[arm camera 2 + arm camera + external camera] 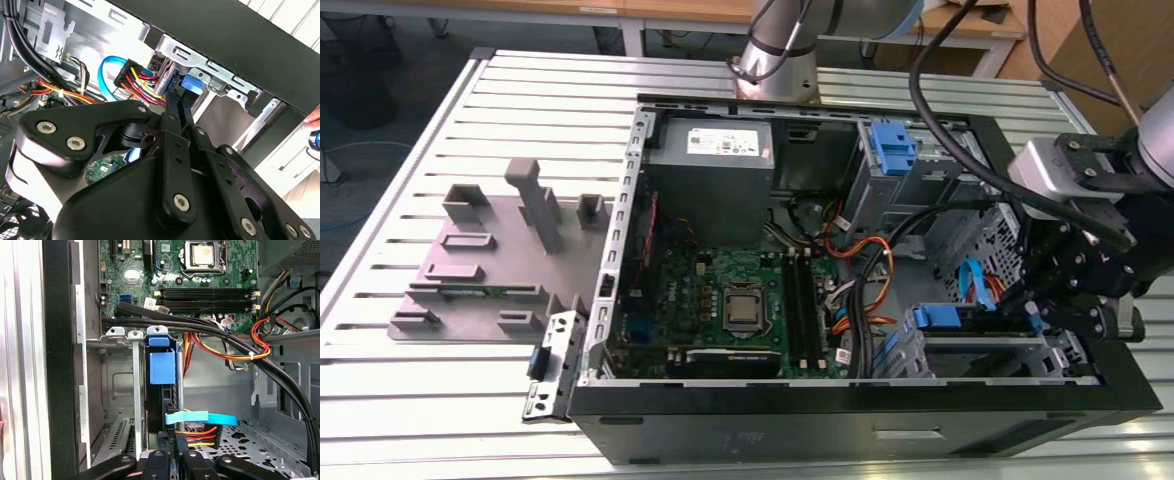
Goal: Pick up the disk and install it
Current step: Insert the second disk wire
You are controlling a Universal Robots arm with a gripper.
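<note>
The disk (162, 367) stands on edge in the metal drive cage (117, 385) at the front corner of the open computer case, its blue plastic rail facing the first wrist camera. In the second wrist view the blue rail end (192, 82) shows just past my black fingers. My gripper (172, 452) reaches into the cage from the exterior view's right (1047, 310), its two fingers close together on the disk's thin edge (176, 97). In the exterior view the disk (941, 318) lies low in the cage at the case's near right.
The motherboard (734, 300) fills part of the case floor. Black, orange and yellow cables (225, 347) and a blue flat cable (200, 418) run beside the cage. A grey power supply (714, 145) and an upright blue latch (890, 148) sit at the back. A grey fixture (494, 250) lies on the slatted table.
</note>
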